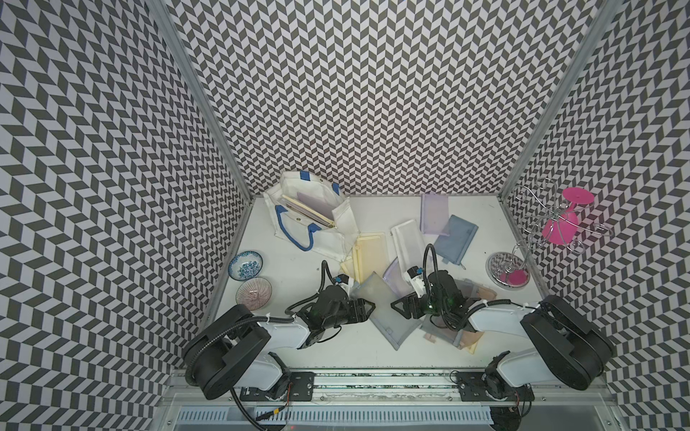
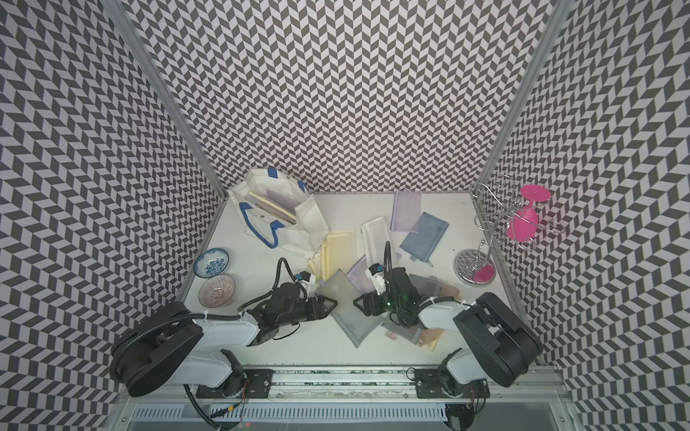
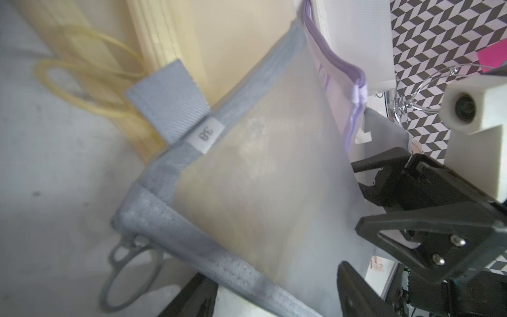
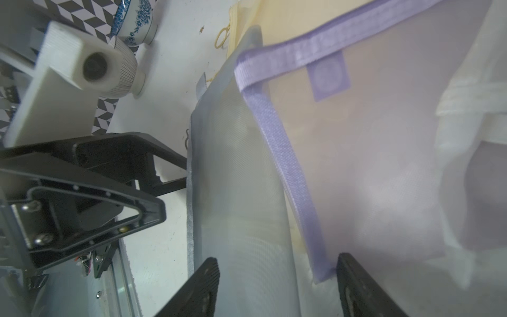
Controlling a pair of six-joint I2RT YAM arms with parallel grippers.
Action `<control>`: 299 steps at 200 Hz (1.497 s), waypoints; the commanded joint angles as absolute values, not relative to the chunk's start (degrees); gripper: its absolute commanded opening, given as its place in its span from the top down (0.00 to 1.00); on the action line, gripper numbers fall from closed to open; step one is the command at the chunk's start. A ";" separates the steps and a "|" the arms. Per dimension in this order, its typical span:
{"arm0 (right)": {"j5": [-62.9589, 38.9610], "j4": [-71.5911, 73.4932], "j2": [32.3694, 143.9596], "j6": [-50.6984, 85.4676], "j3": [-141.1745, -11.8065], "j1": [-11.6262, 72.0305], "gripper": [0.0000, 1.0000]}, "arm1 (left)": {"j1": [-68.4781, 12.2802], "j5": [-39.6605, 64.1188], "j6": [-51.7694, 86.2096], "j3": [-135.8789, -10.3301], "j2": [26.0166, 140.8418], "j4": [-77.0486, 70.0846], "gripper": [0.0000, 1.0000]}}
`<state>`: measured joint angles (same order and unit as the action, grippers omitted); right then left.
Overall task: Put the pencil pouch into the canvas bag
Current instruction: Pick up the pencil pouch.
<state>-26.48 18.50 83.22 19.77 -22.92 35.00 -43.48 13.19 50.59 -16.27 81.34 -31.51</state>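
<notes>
The canvas bag (image 1: pixel 310 218) (image 2: pixel 276 214) is white with blue rope handles. It lies at the back left with its mouth open and flat pouches inside. A grey mesh pencil pouch (image 1: pixel 384 315) (image 2: pixel 349 311) lies flat mid-table between my two grippers. My left gripper (image 1: pixel 370 309) (image 3: pixel 274 297) is open, and the pouch's zipper edge (image 3: pixel 219 260) crosses between its fingers. My right gripper (image 1: pixel 395 304) (image 4: pixel 277 291) is open over the opposite side of the grey pouch (image 4: pixel 238 192). A lilac pouch (image 4: pixel 370 137) overlaps that side.
Yellow (image 1: pixel 367 253), white (image 1: pixel 407 239), lilac (image 1: pixel 434 213) and blue (image 1: pixel 455 237) pouches lie behind the grippers. Peach ones (image 1: pixel 470 336) lie under the right arm. Two bowls (image 1: pixel 245 265) (image 1: pixel 254 293) sit at the left edge. A wire rack with a pink glass (image 1: pixel 560 220) stands at the right.
</notes>
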 commanded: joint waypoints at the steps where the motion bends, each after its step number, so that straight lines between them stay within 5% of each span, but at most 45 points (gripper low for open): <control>1: -28.22 21.04 84.00 20.72 -22.15 36.40 0.37 | -43.85 14.53 53.58 -16.70 84.87 -36.87 0.29; 43: -28.71 22.32 83.86 21.66 -21.64 38.05 0.62 | -43.77 14.42 54.61 -17.58 85.72 -39.70 0.41; 110: -32.50 24.58 78.03 20.66 -20.61 38.59 0.58 | -43.92 9.32 50.42 -16.52 74.23 -31.46 0.66; 155: -35.64 26.06 76.82 20.61 -21.41 38.58 0.89 | -43.77 9.28 48.29 -16.85 69.25 -28.88 0.70; 200: -39.43 24.67 69.21 19.56 -23.12 38.63 1.00 | -40.44 11.39 44.29 -17.83 59.76 -21.30 0.60; 255: -45.44 25.81 63.98 21.65 -27.65 38.58 1.00 | -36.39 20.92 39.15 -19.88 48.63 -17.34 0.20; 285: -50.30 29.34 65.43 23.00 -28.97 38.67 1.00 | -36.87 26.97 40.94 -18.50 47.72 -24.24 0.18; 299: -51.41 29.85 66.41 22.78 -29.34 38.67 1.00 | -37.47 28.06 41.26 -18.21 47.98 -26.50 0.26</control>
